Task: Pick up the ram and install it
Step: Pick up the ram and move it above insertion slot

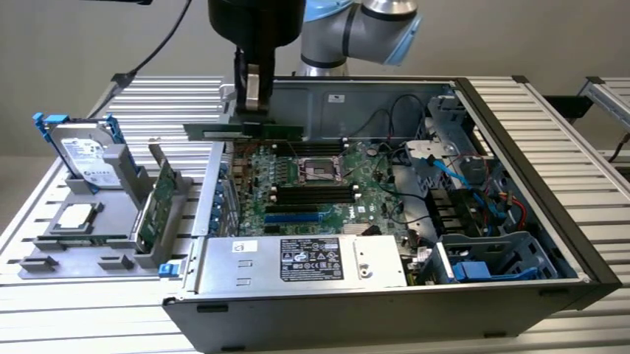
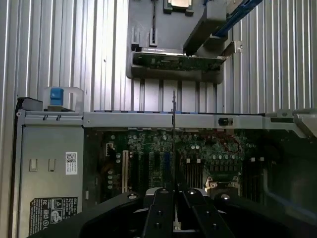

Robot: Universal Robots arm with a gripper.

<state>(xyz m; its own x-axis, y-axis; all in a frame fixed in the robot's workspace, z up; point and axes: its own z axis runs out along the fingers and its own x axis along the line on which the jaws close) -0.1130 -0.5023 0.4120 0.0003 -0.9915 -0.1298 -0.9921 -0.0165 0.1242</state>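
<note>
My gripper (image 1: 254,112) hangs over the back left of the open computer case (image 1: 532,184), shut on the ram (image 1: 285,132). This long thin green stick is held level above the motherboard (image 1: 340,166). In the wrist view the ram (image 2: 174,129) appears edge-on as a thin line running out from between the black fingers (image 2: 159,208). It crosses the case's side wall and part of the board. The black memory slots (image 1: 313,193) lie lower on the board, nearer the exterior view's front, and are empty.
To the exterior view's left of the case, a grey holder (image 1: 108,236) carries a wider green expansion card (image 1: 158,199), a hard drive (image 1: 84,151) and a processor (image 1: 77,215). Inside the case are a power supply (image 1: 305,258), a blue drive cage (image 1: 492,258) and loose cables (image 1: 448,166).
</note>
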